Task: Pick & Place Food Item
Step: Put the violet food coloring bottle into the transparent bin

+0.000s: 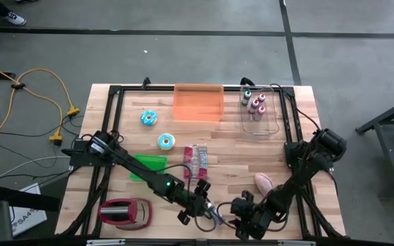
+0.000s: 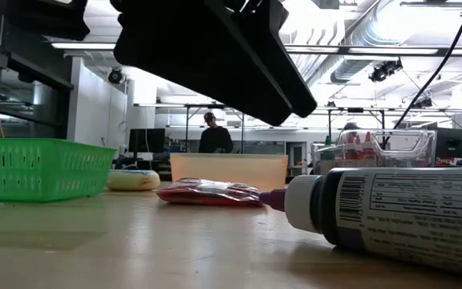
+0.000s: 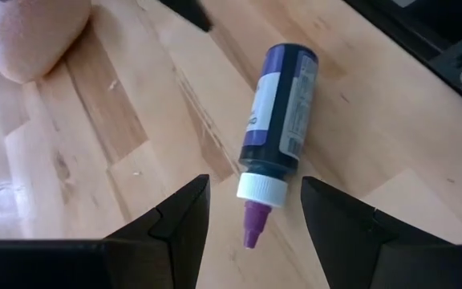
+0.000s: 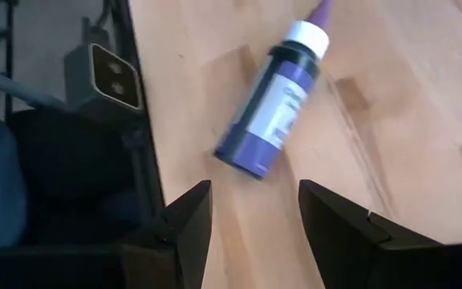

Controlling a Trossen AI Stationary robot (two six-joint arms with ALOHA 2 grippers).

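Currently, the purple bottle point(image 3: 279, 112) lies on its side on the wooden table point(image 1: 238, 154), close to the near edge, slightly right of centre. Its white cap and purple nozzle point(image 3: 252, 225) point toward the left gripper point(image 3: 254, 210). That gripper hovers just over the nozzle end, jaws released, with one finger on each side of the cap and no contact visible. The right gripper point(image 4: 253, 210) hovers beside the bottle's base end, jaws also parted and holding nothing. The bottle thus lies between the two grippers.

A pink plush item point(image 1: 264, 182) rests just beyond the bottle to the right. A red packet point(image 1: 196, 162) lies farther in, near the table centre, with a green basket point(image 1: 149, 166) to its left. Two blue-frosted doughnuts point(image 1: 149, 119) sit beyond these. An orange bin point(image 1: 198, 102) and a clear tray of bottles point(image 1: 258, 109) occupy the far side. A red object point(image 1: 125, 212) rests at the near left.
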